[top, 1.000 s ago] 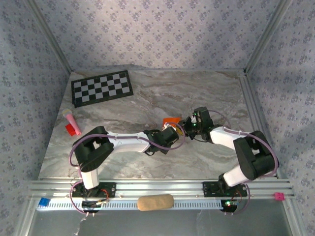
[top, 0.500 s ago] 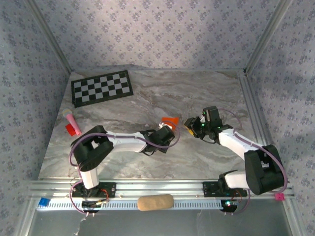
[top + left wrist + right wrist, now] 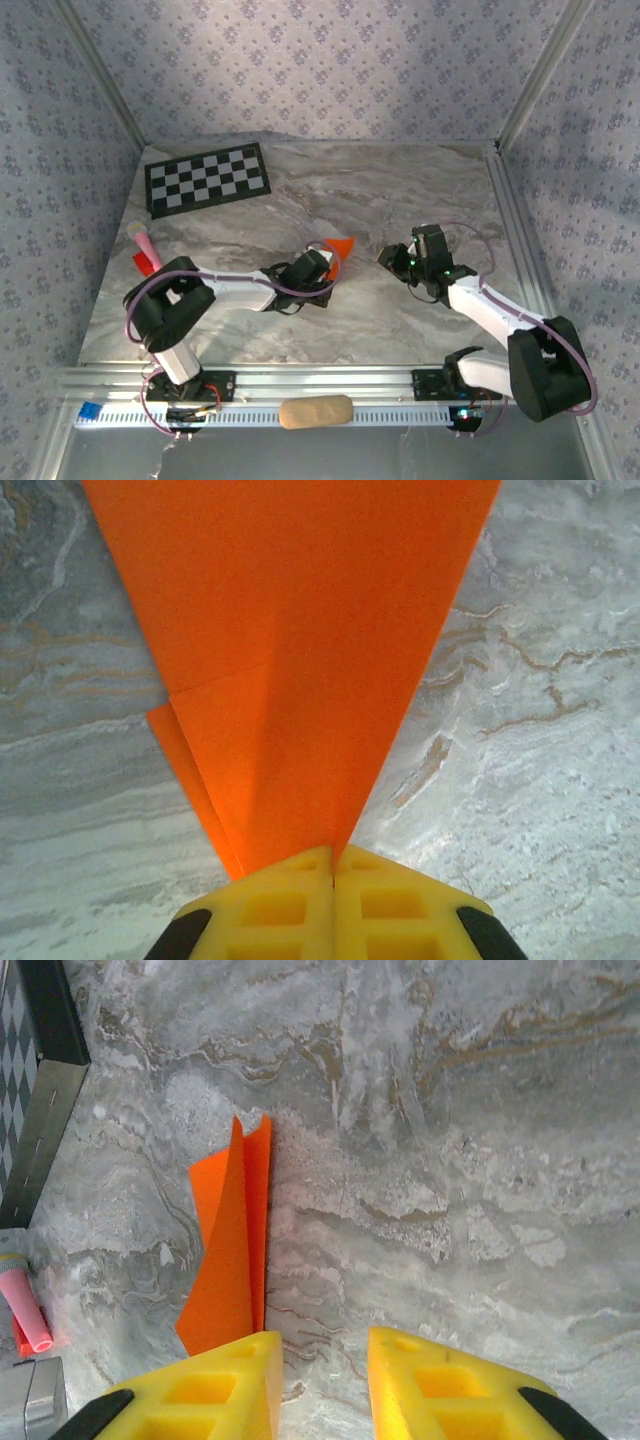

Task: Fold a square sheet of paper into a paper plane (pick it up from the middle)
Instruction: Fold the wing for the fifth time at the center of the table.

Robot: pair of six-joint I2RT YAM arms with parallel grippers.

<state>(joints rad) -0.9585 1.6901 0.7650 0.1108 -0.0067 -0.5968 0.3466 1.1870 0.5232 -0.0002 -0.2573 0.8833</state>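
The thin bright orange folded paper [image 3: 300, 630] is matt and sharply creased. The grey marble-patterned tabletop [image 3: 540, 680] looks smooth, faintly glossy. The yellow moulded plastic fingers [image 3: 275, 910] of the left gripper [image 3: 332, 870] are matt. The silver metal rail [image 3: 330, 378], lower frame, is grooved.

left end effector [image 3: 333, 858] clamped; right end effector [image 3: 324, 1365] parted

No writing can be read: the black-and-white checkerboard carries only plain squares, and the bright orange folded paper [image 3: 300, 660] is unmarked on every face that shows.
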